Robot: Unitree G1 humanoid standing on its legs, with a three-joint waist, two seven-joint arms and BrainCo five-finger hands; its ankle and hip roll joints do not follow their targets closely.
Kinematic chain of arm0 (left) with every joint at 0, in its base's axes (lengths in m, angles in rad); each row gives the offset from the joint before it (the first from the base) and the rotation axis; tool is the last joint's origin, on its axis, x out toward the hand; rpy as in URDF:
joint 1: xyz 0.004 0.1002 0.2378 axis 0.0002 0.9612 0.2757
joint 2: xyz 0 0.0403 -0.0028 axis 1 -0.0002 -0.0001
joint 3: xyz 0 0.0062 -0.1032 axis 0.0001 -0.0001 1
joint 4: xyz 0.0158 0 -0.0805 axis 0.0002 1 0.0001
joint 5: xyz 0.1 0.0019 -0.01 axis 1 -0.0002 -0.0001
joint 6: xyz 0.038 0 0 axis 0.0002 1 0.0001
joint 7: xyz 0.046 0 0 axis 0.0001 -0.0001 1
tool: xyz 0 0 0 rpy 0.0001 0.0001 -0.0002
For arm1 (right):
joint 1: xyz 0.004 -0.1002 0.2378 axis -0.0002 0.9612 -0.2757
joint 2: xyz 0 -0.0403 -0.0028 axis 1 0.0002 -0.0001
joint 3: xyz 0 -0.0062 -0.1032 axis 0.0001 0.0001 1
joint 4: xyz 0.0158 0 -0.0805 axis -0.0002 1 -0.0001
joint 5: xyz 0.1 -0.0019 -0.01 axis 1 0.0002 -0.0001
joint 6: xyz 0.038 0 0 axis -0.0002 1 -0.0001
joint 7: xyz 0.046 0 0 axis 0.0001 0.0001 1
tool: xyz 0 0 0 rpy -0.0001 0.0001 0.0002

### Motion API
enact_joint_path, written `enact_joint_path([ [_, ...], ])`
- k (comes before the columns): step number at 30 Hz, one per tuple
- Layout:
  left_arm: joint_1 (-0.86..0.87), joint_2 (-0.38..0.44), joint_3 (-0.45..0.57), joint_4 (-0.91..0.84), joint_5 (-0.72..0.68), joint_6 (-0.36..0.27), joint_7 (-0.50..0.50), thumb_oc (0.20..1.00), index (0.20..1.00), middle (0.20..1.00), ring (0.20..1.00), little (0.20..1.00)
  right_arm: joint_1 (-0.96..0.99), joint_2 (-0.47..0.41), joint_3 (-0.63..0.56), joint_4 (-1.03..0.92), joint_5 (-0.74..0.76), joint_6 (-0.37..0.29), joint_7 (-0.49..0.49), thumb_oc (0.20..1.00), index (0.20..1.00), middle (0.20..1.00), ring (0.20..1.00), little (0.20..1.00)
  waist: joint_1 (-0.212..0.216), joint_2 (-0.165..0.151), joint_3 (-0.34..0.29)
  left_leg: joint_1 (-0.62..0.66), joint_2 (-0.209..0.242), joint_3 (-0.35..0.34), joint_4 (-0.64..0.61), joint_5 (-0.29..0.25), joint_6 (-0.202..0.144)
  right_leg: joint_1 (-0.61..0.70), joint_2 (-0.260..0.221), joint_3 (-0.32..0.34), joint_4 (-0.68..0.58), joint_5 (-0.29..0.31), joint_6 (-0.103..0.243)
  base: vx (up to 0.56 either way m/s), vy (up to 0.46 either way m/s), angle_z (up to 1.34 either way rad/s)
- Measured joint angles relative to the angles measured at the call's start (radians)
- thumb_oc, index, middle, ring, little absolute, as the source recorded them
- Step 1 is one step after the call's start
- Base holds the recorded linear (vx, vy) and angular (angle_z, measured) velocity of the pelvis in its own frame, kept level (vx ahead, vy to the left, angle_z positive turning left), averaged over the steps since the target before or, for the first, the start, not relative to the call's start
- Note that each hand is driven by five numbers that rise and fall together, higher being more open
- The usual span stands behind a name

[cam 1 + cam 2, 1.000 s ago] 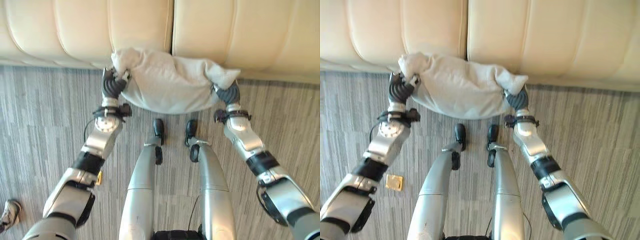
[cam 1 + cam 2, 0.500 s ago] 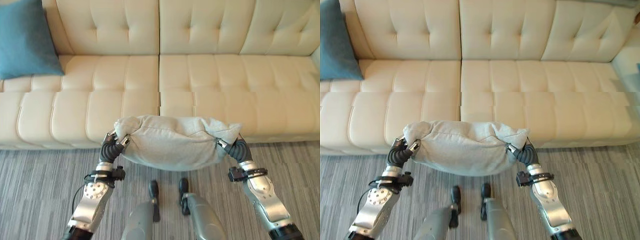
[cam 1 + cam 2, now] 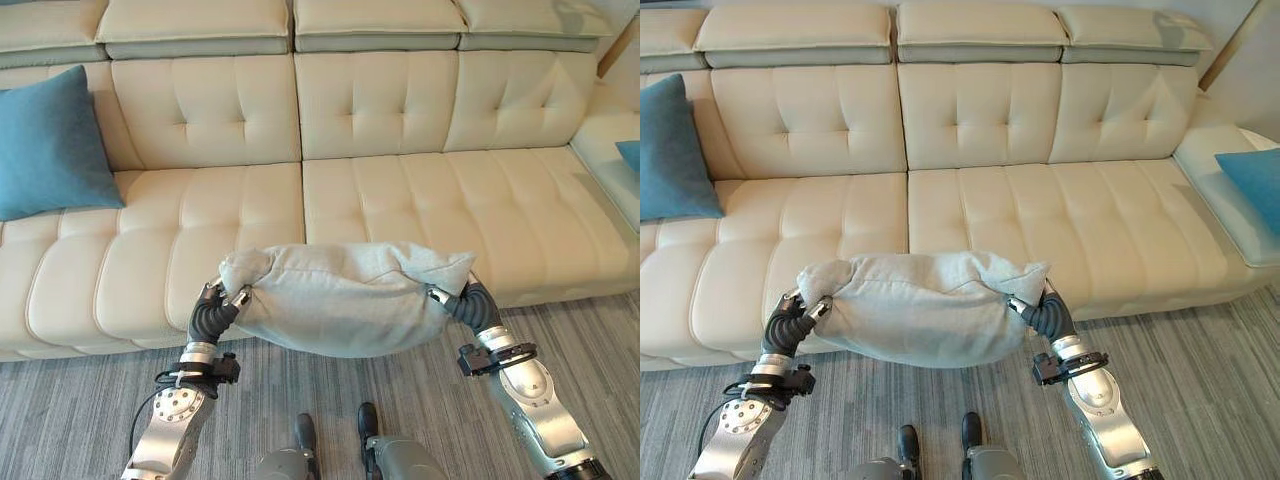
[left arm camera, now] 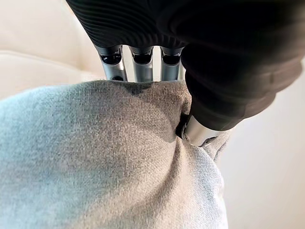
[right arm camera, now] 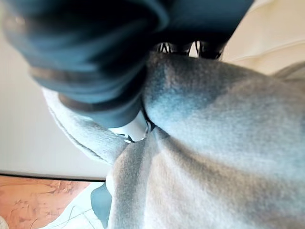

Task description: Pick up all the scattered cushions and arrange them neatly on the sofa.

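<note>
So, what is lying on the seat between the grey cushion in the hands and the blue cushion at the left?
Nothing: in the left eye view, the sofa seat is bare between the grey cushion, gripped by the left hand and right hand, and the blue cushion.

A home living room: a long cream tufted sofa [image 3: 400,190] with blue cushions [image 3: 50,145] stands on grey striped carpet [image 3: 1210,380].
</note>
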Motion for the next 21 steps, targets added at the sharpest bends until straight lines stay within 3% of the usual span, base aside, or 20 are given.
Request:
enact_joint_path([
  [5, 0.006, 0.005, 0.011, 0.003, 0.035, 0.008, -0.006, 0.200, 0.200, 0.200, 0.200, 0.200, 0.028, 0.005, 0.003, 0.001, 0.000, 0.010, 0.009, 0.200, 0.200, 0.200, 0.200, 0.200, -0.012, -0.006, -0.005, 0.002, -0.014, 0.013, 0.013, -0.037, 0.011, -0.119, -0.020, -0.014, 0.211, -0.068, 0.066, 0.20, 0.097, -0.12],
  [6, 0.010, -0.001, 0.012, 0.003, 0.034, 0.008, -0.005, 0.200, 0.200, 0.200, 0.200, 0.200, 0.028, 0.006, 0.005, 0.001, 0.000, 0.011, 0.013, 0.200, 0.200, 0.200, 0.200, 0.200, -0.012, -0.003, -0.003, 0.002, -0.014, 0.015, 0.009, -0.038, 0.016, -0.151, -0.031, -0.048, 0.225, -0.078, 0.064, 0.30, 0.020, -0.10],
  [10, 0.037, -0.011, 0.011, 0.004, 0.033, 0.010, -0.010, 0.200, 0.200, 0.200, 0.200, 0.200, 0.048, 0.004, 0.008, 0.000, 0.002, 0.012, 0.028, 0.200, 0.200, 0.200, 0.200, 0.200, -0.023, 0.007, -0.001, -0.001, 0.009, -0.011, 0.018, -0.045, 0.020, -0.208, -0.033, -0.069, 0.118, -0.067, 0.073, 0.42, -0.018, 0.11],
  [12, 0.029, -0.025, 0.012, 0.009, 0.033, 0.012, -0.015, 0.200, 0.200, 0.200, 0.200, 0.200, 0.048, 0.005, 0.007, 0.000, 0.002, 0.012, 0.028, 0.200, 0.200, 0.200, 0.200, 0.200, -0.043, 0.019, 0.005, -0.023, 0.028, -0.057, 0.035, -0.050, 0.014, -0.247, -0.036, -0.087, 0.077, -0.055, 0.094, 0.36, -0.083, 0.53],
  [15, 0.031, -0.025, 0.002, 0.011, 0.034, 0.024, -0.029, 0.200, 0.200, 0.200, 0.200, 0.200, 0.084, 0.005, -0.006, -0.001, 0.004, 0.012, 0.033, 0.200, 0.200, 0.200, 0.200, 0.200, -0.071, 0.014, 0.000, -0.001, 0.045, -0.144, 0.043, -0.077, -0.033, -0.212, -0.064, -0.075, 0.009, -0.036, 0.105, 0.49, -0.242, 0.82],
  [16, 0.033, -0.033, -0.008, 0.011, 0.033, 0.026, -0.034, 0.200, 0.200, 0.200, 0.200, 0.200, 0.108, 0.006, -0.012, 0.006, 0.006, 0.013, 0.038, 0.200, 0.200, 0.200, 0.200, 0.200, -0.089, 0.020, -0.003, 0.025, 0.062, -0.188, 0.033, -0.095, -0.073, -0.191, -0.051, -0.086, 0.034, 0.005, 0.091, 0.40, -0.277, 1.13],
  [18, 0.042, -0.032, -0.028, 0.009, 0.024, 0.027, -0.044, 0.200, 0.200, 0.200, 0.200, 0.200, 0.138, -0.011, -0.015, 0.013, 0.008, 0.022, 0.045, 0.200, 0.200, 0.200, 0.200, 0.200, -0.096, 0.039, -0.017, 0.050, 0.106, -0.201, 0.060, -0.111, -0.117, -0.178, -0.022, -0.108, 0.083, 0.004, 0.063, 0.24, -0.235, 0.71],
  [19, 0.041, -0.036, -0.031, 0.005, 0.023, 0.025, -0.062, 0.200, 0.200, 0.200, 0.200, 0.200, 0.141, -0.034, -0.027, 0.028, 0.013, 0.024, 0.054, 0.200, 0.200, 0.200, 0.200, 0.200, -0.090, 0.042, -0.019, -0.002, 0.128, -0.207, 0.319, -0.154, -0.176, -0.164, -0.004, -0.137, 0.116, 0.007, -0.023, 0.33, -0.309, 0.27],
  [21, 0.036, -0.046, -0.035, 0.003, 0.024, 0.025, -0.084, 0.200, 0.200, 0.200, 0.200, 0.200, 0.128, -0.054, -0.046, 0.037, 0.022, 0.026, 0.063, 0.200, 0.200, 0.200, 0.200, 0.200, -0.090, 0.060, -0.029, -0.092, 0.154, -0.209, 0.628, -0.163, -0.193, -0.166, 0.024, -0.155, 0.130, 0.000, -0.053, 0.33, -0.223, -0.06],
])
